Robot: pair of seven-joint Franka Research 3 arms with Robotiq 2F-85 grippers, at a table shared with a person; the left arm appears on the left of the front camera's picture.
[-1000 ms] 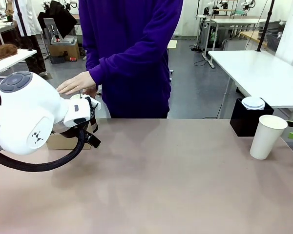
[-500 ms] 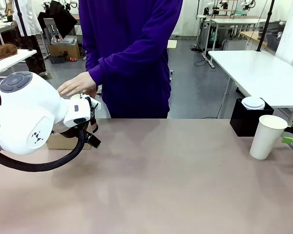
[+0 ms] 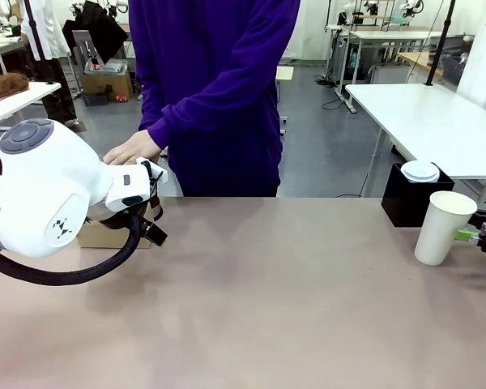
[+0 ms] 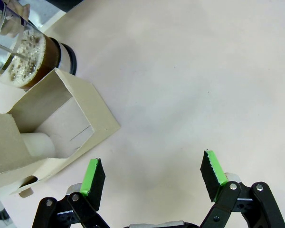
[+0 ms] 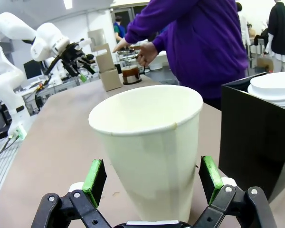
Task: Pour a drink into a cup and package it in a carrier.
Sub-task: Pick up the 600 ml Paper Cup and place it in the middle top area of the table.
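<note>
1. A brown table (image 3: 267,308) in a workshop carries the cup (image 3: 443,227), upright near its right edge.
2. The right gripper (image 5: 153,175) stands wide open, one green pad on either side of the cup, neither visibly touching it.
3. A black box (image 3: 401,203) stands just beside the cup.
4. The carrier (image 4: 92,102) and the drink (image 4: 31,64), in a glass pitcher (image 4: 9,42), stand well apart from the cup.
5. The left gripper (image 4: 154,175), open and empty, hangs well apart from the cup too.
</note>
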